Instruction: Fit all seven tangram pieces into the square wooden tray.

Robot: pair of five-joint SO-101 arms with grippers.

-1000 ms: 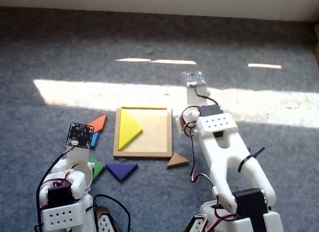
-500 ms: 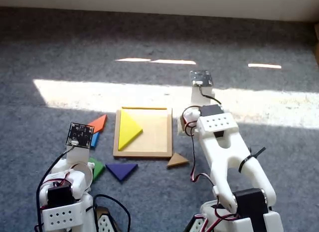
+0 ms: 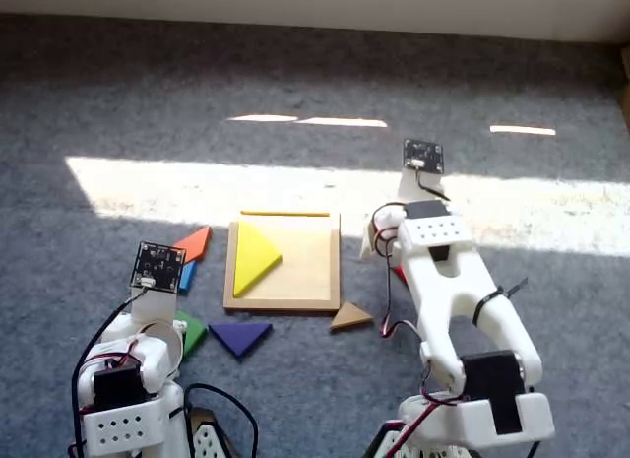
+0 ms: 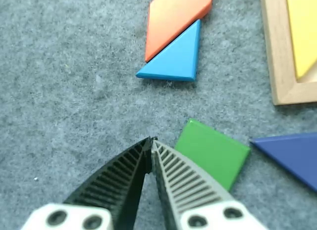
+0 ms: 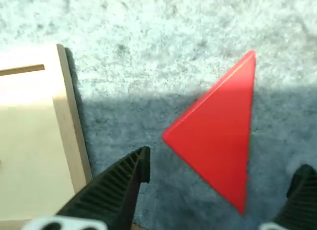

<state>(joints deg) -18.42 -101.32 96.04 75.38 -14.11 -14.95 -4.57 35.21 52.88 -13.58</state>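
Wooden tray (image 3: 281,303) holds one yellow triangle (image 3: 253,256); six pieces (image 3: 239,336) lie outside; left hand (image 4: 151,141) clenched empty, right hand (image 5: 224,161) released.

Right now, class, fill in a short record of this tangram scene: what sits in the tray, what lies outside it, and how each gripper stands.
In tray: yellow triangle, on the left half of the wooden tray
Left of tray: orange parallelogram edge to edge with light blue triangle; green square; dark blue triangle
Right of tray: red triangle; brown triangle
Left gripper: shut, beside the green square
Right gripper: open, straddling the red triangle
Pieces outside: six
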